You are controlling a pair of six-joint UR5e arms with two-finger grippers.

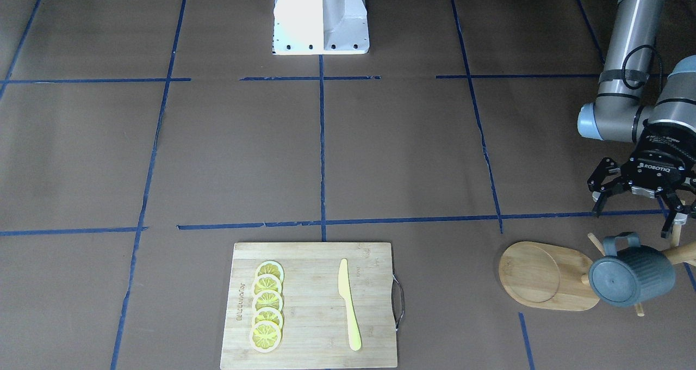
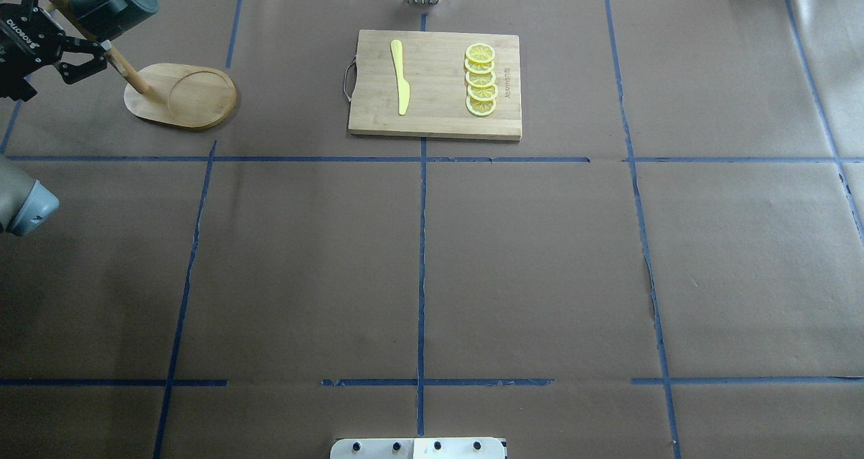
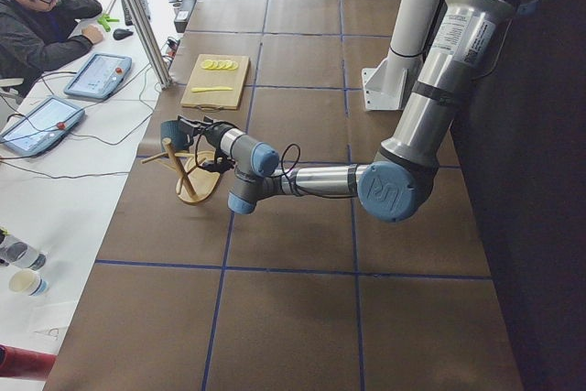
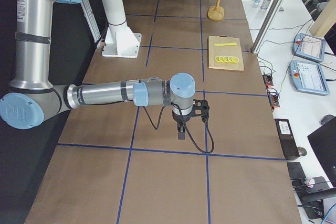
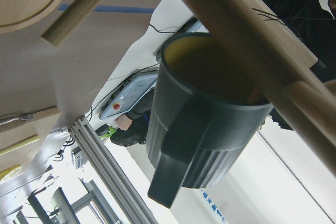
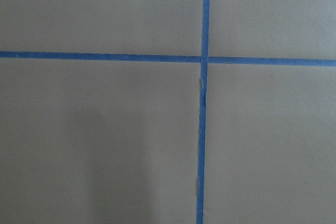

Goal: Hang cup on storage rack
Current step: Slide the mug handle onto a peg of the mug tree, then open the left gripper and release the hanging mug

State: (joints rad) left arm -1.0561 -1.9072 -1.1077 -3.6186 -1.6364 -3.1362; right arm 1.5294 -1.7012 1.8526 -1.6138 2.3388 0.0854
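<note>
The dark teal-grey ribbed cup (image 1: 633, 275) hangs with its mouth over a peg of the bamboo storage rack (image 1: 544, 275), at the table's far left corner in the overhead view. The cup (image 2: 111, 3) lies on its side above the oval base (image 2: 182, 98). My left gripper (image 1: 635, 215) is open and empty, just beside the cup and apart from it. The left wrist view shows the cup (image 5: 205, 114) close up, yellow inside, under a peg (image 5: 252, 30). My right gripper (image 4: 184, 124) shows only in the exterior right view, low over bare table; it is open and empty.
A bamboo cutting board (image 2: 435, 84) with a row of lemon slices (image 2: 480, 79) and a yellow knife (image 2: 400, 74) lies at the far middle. The robot base (image 1: 321, 16) stands at the near edge. An operator (image 3: 41, 20) sits by tablets beyond the table.
</note>
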